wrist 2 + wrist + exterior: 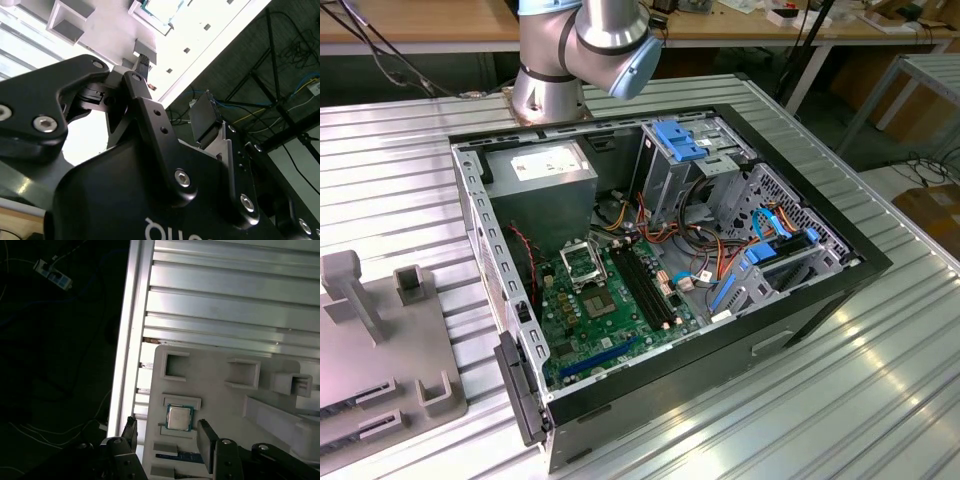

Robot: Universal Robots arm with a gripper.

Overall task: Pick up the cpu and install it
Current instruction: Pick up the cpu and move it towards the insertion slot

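The cpu [179,417], a small square chip with a silver-grey top, lies flat in a shallow recess of a pale fixture plate [215,385]. In the first wrist view my gripper [167,436] hangs above it, open, with nothing held. One black finger [131,432] stands on either side of the chip, and the chip sits just beyond the fingertips, nearer the wider finger. In the second wrist view the gripper [172,90] is also spread, apart from the plate. In the exterior view the square black socket [582,263] sits on the green motherboard inside the open computer case [820,300].
The plate [380,340] carries raised blocks and slots and lies on a ribbed metal table [880,400], left of the case in the exterior view. A grey power-supply box [545,185], memory slots [645,285], cables and blue drive brackets crowd the case. The arm's base [555,70] stands behind it.
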